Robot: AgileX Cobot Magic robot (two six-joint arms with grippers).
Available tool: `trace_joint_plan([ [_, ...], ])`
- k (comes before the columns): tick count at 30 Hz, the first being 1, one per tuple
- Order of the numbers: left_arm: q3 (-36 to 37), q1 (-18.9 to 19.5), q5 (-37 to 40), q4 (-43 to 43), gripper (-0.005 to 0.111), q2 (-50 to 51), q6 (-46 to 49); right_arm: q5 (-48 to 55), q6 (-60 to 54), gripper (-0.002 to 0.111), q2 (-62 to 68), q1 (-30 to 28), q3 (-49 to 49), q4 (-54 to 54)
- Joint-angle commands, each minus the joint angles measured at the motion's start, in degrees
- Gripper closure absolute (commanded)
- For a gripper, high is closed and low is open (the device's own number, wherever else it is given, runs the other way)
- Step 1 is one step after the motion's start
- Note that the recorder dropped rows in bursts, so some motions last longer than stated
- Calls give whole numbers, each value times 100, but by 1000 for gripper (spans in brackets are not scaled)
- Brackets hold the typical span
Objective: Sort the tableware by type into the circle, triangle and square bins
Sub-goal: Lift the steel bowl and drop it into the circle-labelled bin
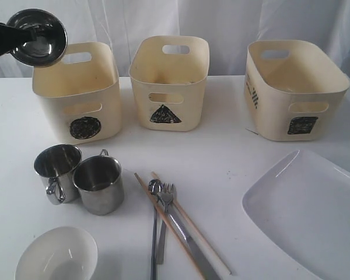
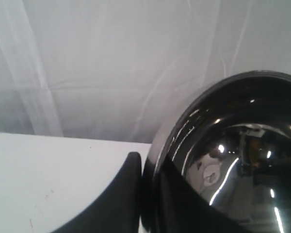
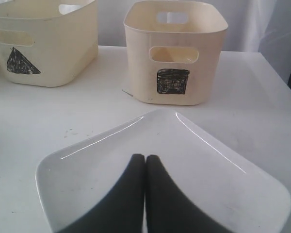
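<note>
My left gripper is shut on the rim of the steel bowl, holding it tilted in the air above the back left corner of the circle bin. In the left wrist view the steel bowl fills the lower right of the frame, with two dark fingers at its rim. My right gripper is shut and empty, hovering over the large white plate. It does not show in the exterior view. The triangle bin and square bin stand to the right of the circle bin.
Two steel mugs stand before the circle bin, with a white bowl at the front edge. Spoon, fork, knife and chopsticks lie bunched at front centre. The plate is at front right.
</note>
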Motion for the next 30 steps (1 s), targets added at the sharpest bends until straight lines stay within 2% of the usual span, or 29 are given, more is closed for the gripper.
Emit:
trace_joint_plan([
  [1, -45, -131, -508, 123, 107, 195, -401, -83, 19, 108, -12, 16, 11, -4],
  [5, -45, -401, -557, 270, 105, 393, -601, -72, 19, 108, -12, 16, 11, -4],
  [7, -45, -412, -371, 436, 90, 403, -590, -72, 19, 108, -12, 16, 11, -4],
  [8, -45, -412, -272, 463, 73, 403, -590, -72, 19, 108, -12, 16, 11, -4],
  [9, -45, -412, -248, 477, 63, 403, -590, -72, 19, 108, -12, 16, 11, -4],
  [10, -45, -412, -248, 477, 49, 393, -640, -84, 19, 108, -12, 16, 11, -4],
  [12, -45, -412, -248, 477, 40, 316, -913, -84, 19, 108, -12, 16, 11, -4],
  [16, -45, -412, -124, 501, 40, -233, -1004, -84, 19, 108, -12, 16, 11, -4],
  [18, -45, -412, 606, 569, 40, -591, -1004, -84, 19, 108, -12, 16, 11, -4],
  [21, -45, -467, 2353, 599, 40, -1068, -993, -84, 19, 108, -12, 16, 11, -4],
  [22, -45, -467, 3144, 599, 41, -1171, -982, -84, 19, 108, -12, 16, 11, -4],
  [24, -45, -474, 4767, 485, 45, -1346, -981, -84, 19, 108, -12, 16, 11, -4],
  [26, -15, -474, 6017, 299, 53, -1357, -772, -84, 19, 108, -12, 16, 11, -4],
  [28, 182, -474, 6480, 41, 61, -1334, -52, -84, 19, 108, -12, 16, 11, -4],
  [30, 427, -474, 6570, -526, 71, -1270, 925, -84, 19, 108, -12, 16, 11, -4],
])
